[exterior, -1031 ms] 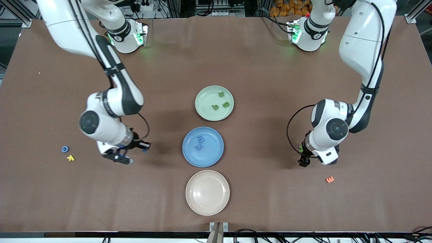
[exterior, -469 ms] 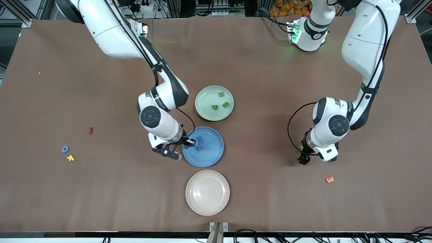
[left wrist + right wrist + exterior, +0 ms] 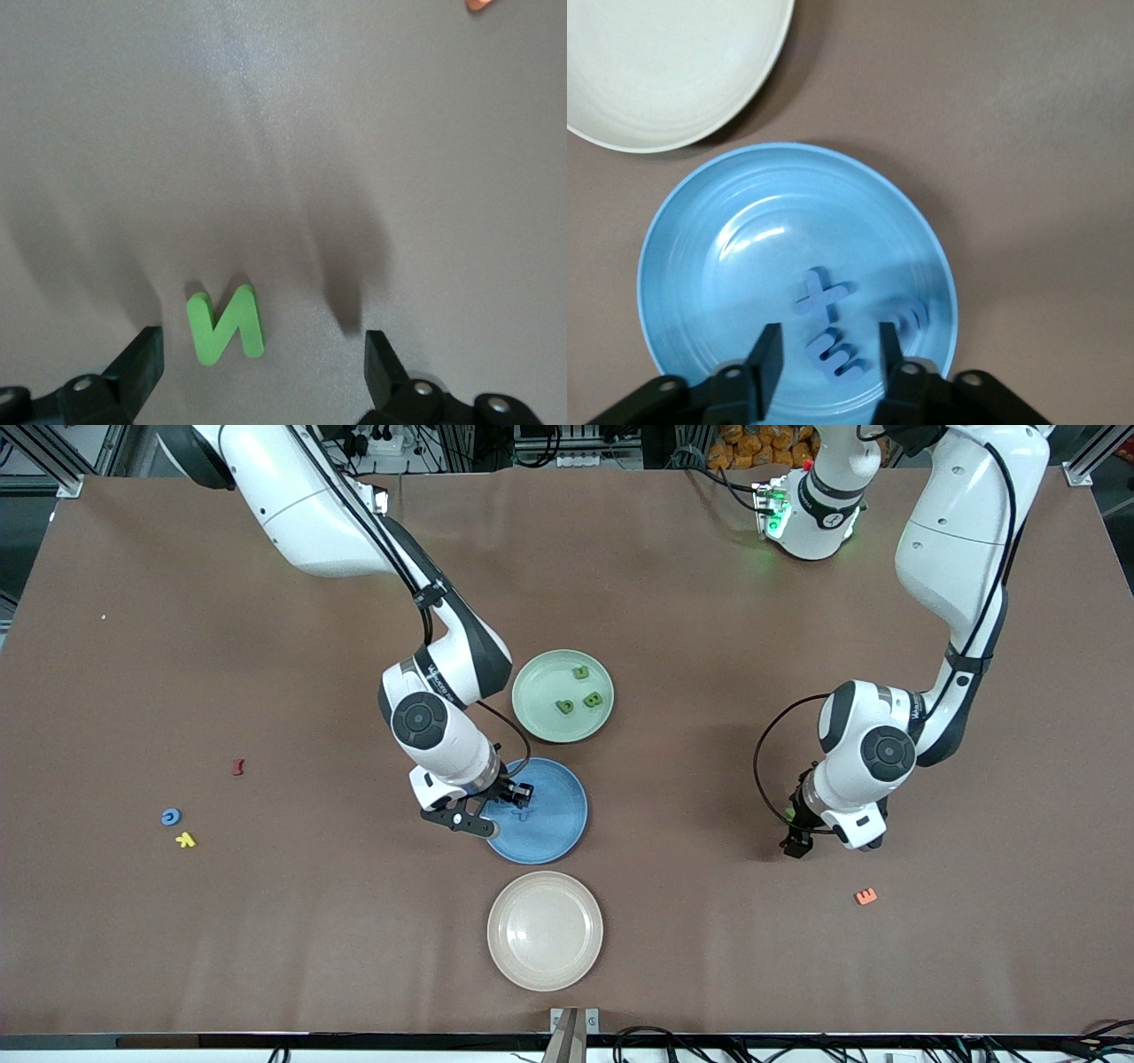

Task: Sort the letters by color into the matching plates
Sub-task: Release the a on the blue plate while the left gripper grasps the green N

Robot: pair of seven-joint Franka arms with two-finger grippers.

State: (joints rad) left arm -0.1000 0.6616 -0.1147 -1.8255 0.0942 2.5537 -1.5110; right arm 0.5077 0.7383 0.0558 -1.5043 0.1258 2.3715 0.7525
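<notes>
Your right tool [image 3: 827, 354] has swung over the blue plate [image 3: 558, 841], fingers parted above a blue letter [image 3: 833, 356], while your left tool [image 3: 257, 372] waits spread around the green letter [image 3: 226, 324] on the desk [image 3: 709, 957].

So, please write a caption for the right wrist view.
Right gripper open over the blue plate, three blue letters inside.

- High front view, facing the arm bases across the whole table [image 3: 133, 957].
- Wrist views close, looking down.
- Shared with right wrist: blue plate [image 3: 563, 833] [image 3: 700, 266].
</notes>
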